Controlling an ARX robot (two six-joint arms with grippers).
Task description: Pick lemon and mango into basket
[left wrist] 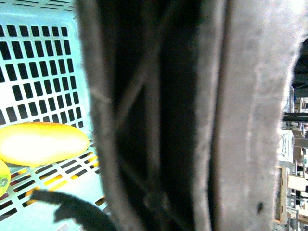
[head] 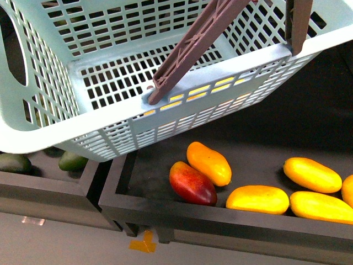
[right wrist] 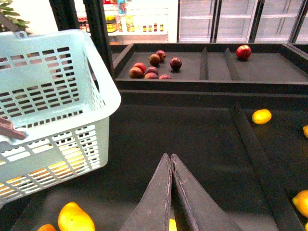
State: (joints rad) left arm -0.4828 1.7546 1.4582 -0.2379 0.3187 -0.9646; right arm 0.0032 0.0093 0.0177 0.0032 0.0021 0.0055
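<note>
Dark shelf (head: 259,146): loose mangoes (head: 208,163) under basket (head: 182,118)

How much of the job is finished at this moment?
Done: the mango lies in the basket. A second yellow fruit beside it is cut off; whether it is the lemon, I cannot tell. In hand: nothing clear; the right gripper has its fingers shut. Left: perhaps the lemon.
</note>
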